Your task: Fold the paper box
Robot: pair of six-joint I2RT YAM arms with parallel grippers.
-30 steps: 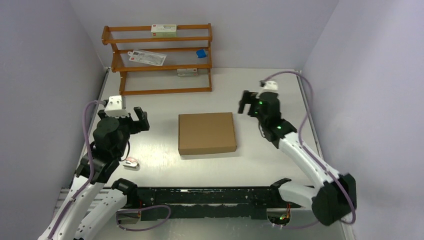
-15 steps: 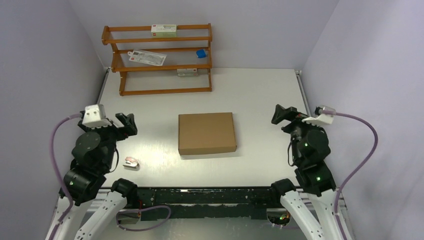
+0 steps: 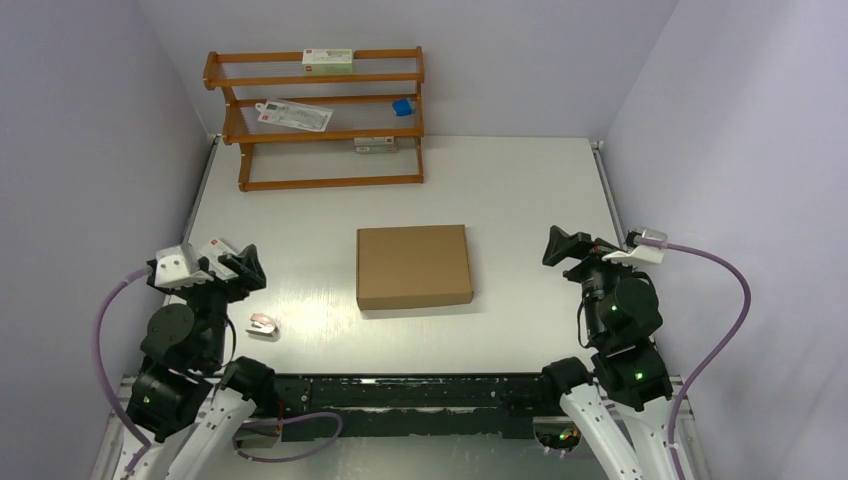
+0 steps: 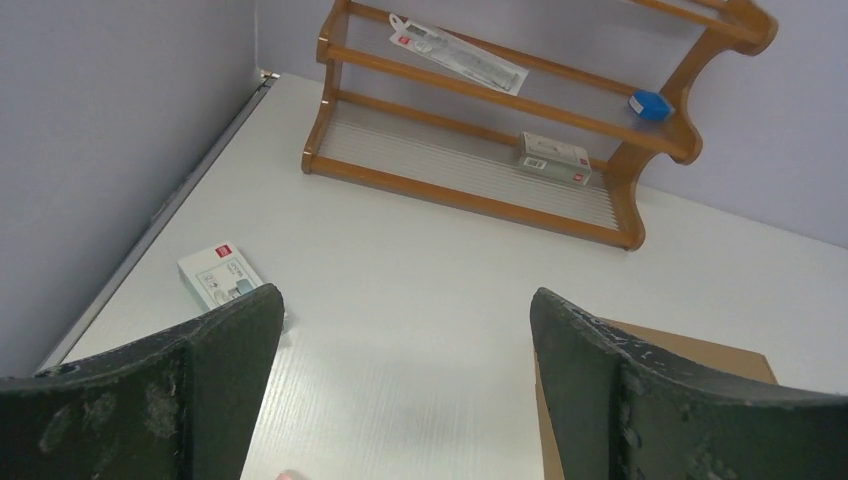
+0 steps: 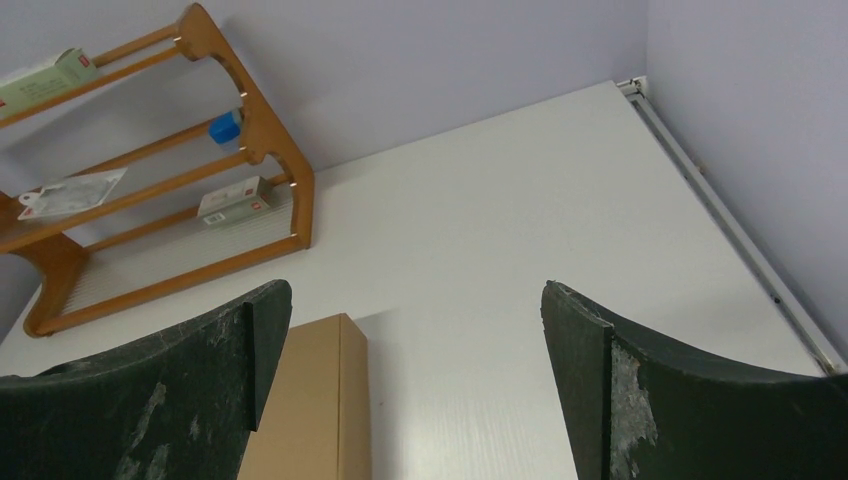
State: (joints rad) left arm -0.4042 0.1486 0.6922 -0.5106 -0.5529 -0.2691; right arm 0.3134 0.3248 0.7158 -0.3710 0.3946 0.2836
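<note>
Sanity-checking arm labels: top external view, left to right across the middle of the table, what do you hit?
left gripper → paper box → right gripper. Both grippers are open and clear of the box.

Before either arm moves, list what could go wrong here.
1. The box lies closed with neither pincer on it; its lid might spring back up.
2. A white carton lies close by the left pincer; a forward sweep could knock it.
3. A small pink thing lies by the left arm and could get brushed aside.
</note>
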